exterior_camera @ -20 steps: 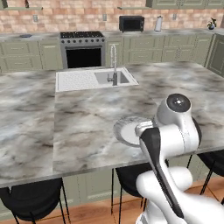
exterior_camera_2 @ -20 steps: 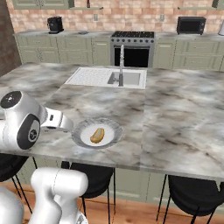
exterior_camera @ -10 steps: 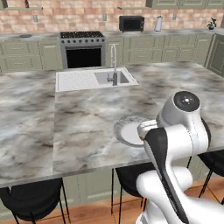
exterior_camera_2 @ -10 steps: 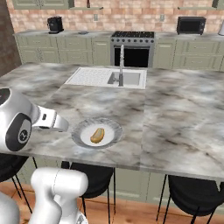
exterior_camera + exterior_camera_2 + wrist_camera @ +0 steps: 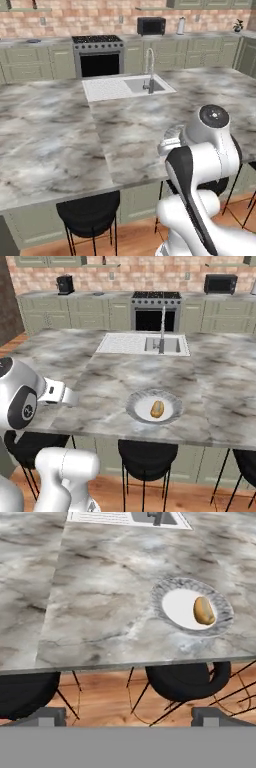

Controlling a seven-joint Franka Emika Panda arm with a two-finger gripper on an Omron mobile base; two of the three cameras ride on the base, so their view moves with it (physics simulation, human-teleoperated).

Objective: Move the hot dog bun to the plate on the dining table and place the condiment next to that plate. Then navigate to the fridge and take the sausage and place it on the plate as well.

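- One step of the task is looking finished: the hot dog bun is lying on the plate, a little off the plate's centre, and nothing is touching it.
- Compared with a second ago, the arm is drawing back from the plate; its big white joint, which was sitting close beside the plate, is now sliding farther left along the table's near edge.
- In the hand view, the claw is hanging below the edge of the dining table, well clear of the plate, with its two tips standing wide apart and nothing between them, just as they were a second ago.
- Meanwhile the plate is sitting near the table's front edge, on the stool side, with the sink and faucet well beyond it toward the far side.
- A black stool is standing under the table edge almost directly beneath the plate.
- Judging from this, the retreat is marking the end of the bun step and the robot is freeing itself to fetch the condiment, which is to go beside this same plate.
- No bottle is standing next to the plate yet, so that part is still waiting, and the fridge trip for the sausage is coming after it.
- Bare marble on either side of the plate is leaving room for the bottle.
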